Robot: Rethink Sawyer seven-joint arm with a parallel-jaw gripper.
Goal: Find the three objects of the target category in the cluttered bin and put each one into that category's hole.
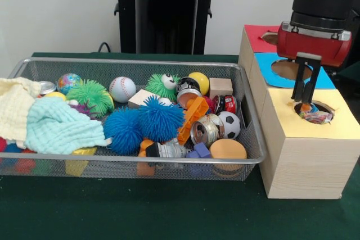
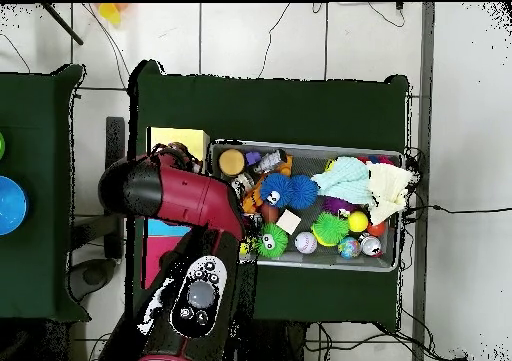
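Observation:
My gripper (image 1: 304,95) hangs straight down over the round hole (image 1: 323,107) in the yellow end of the wooden box (image 1: 304,155). A crumpled multicoloured item (image 1: 315,116) lies in that hole just under the gripper, and I cannot see whether they touch. The wire-mesh bin (image 1: 135,63) to the left holds mixed clutter: metal cans (image 1: 204,130), a baseball (image 1: 122,89), a small soccer ball (image 1: 229,122), blue spiky balls (image 1: 160,117), blocks and cloths. In the overhead view the red arm (image 2: 170,192) covers the gripper and most of the box (image 2: 178,137).
The box also has a blue section with its own hole (image 1: 287,69) and a red section (image 1: 259,35) behind that. A mint cloth (image 1: 56,127) and a cream cloth (image 1: 14,105) cover the bin's left end. Green cloth covers the table (image 1: 169,206).

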